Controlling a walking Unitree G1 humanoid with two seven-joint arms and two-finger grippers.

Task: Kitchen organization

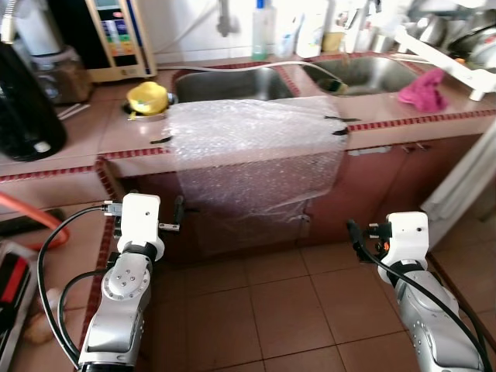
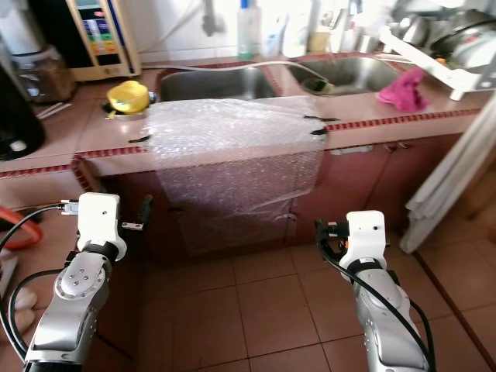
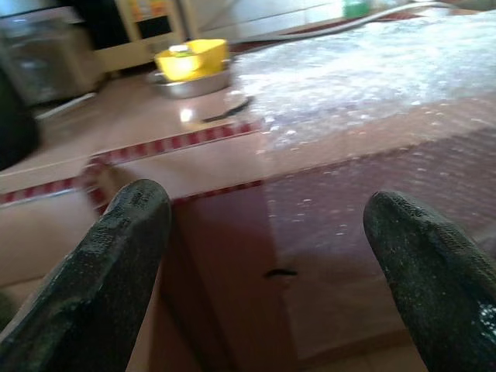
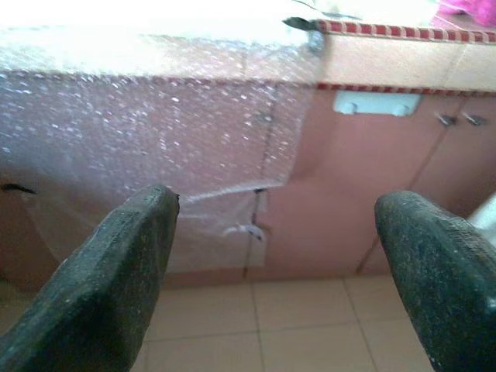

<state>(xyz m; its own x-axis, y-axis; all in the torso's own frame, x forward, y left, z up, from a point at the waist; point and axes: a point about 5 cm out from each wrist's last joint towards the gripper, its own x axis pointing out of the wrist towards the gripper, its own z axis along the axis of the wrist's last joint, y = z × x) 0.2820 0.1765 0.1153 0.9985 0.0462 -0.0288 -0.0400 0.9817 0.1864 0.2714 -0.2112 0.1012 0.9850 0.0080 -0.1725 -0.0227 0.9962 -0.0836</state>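
Presently, a bubble-wrap sheet (image 1: 252, 155) is seen taped over the counter edge (image 1: 70, 167) before the double sink (image 1: 232, 84), a yellow container (image 1: 147, 98) resting in a metal bowl beside it, while the left gripper (image 3: 263, 271) and right gripper (image 4: 271, 271) are held spread apart, empty, before the cabinets.

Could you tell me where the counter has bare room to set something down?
Bare tile lies between the yellow bowl and the black appliance, and between the bubble wrap and the pink cloth. It is crowded behind the sinks, with bottles, and at the dish rack.
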